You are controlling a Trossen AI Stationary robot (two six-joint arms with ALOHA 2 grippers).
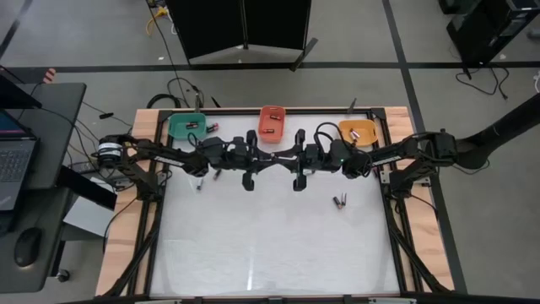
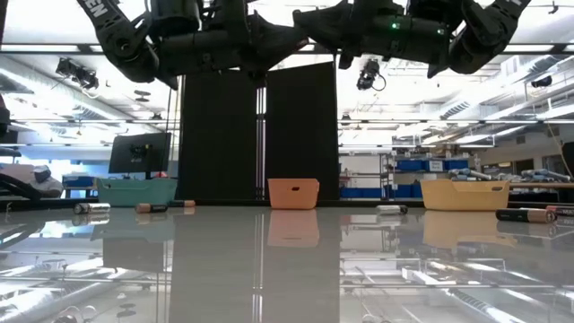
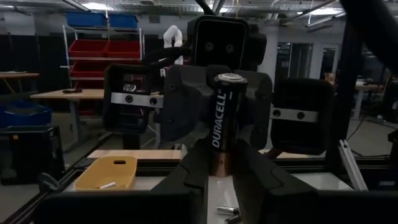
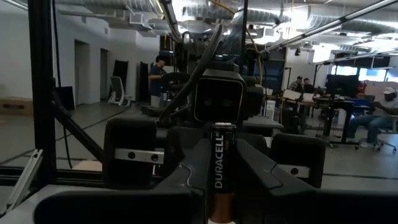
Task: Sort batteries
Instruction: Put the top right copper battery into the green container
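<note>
Your left gripper (image 3: 222,180) is clamped on a Duracell battery (image 3: 222,124), upright between its fingers, held up off the table (image 1: 270,245) at mid-width near the far side. Your right gripper (image 4: 222,180) faces it head-on and grips a battery too, black Duracell (image 4: 219,163) standing upright in its jaws. From overhead the two grippers nearly meet, just in front of the orange bin (image 1: 272,123); whether both clamp one and the same cell, can't tell. Both arms hang above the surface in the low view.

Beyond them: green bin (image 1: 186,126) at far left with a small cell inside, orange bin centre, yellow bin (image 1: 357,131) at far right with a cell inside. Loose batteries on the table: a pair (image 1: 340,201) lying right of centre, touching or nearly so; two (image 1: 200,182) under your left arm. Low view shows more cells (image 2: 525,214) lying near the green bin (image 2: 165,206) and beside the yellow bin.

People sit at desks in the room behind, well apart from the table.
</note>
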